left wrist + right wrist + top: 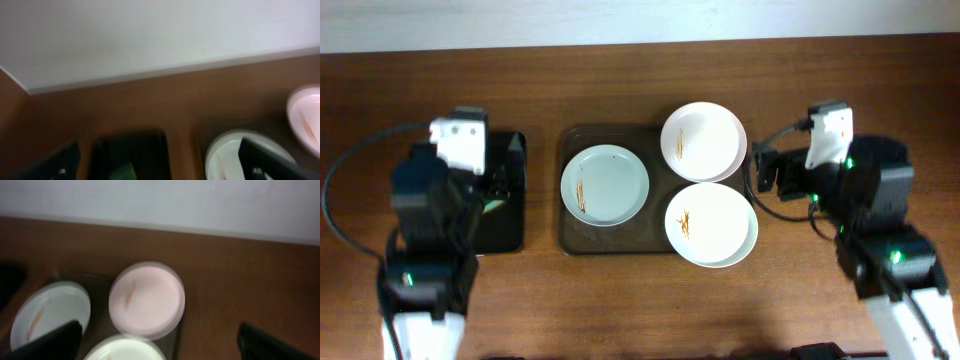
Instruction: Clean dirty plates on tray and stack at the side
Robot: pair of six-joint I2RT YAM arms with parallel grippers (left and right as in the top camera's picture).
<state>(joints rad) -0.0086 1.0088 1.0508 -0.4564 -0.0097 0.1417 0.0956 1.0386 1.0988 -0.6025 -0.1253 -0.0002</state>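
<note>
Three dirty plates with orange-brown smears sit on a dark tray [568,240]: a pale blue one [605,185] at left, a white one [703,141] at the back right, and a white one [711,223] at the front right. My left gripper [502,185] is open and empty above a black holder [505,225] with a green sponge [125,172]. My right gripper [767,178] is open and empty just right of the tray. The left wrist view shows open fingers [160,172] and the pale blue plate [225,155]. The right wrist view shows open fingers [160,350] and all three plates [146,299].
The wooden table [640,300] runs to a white wall [150,35] at the back. Cables trail from both arms at the left [350,170] and the right [785,130]. Bare wood lies right of the tray [240,290].
</note>
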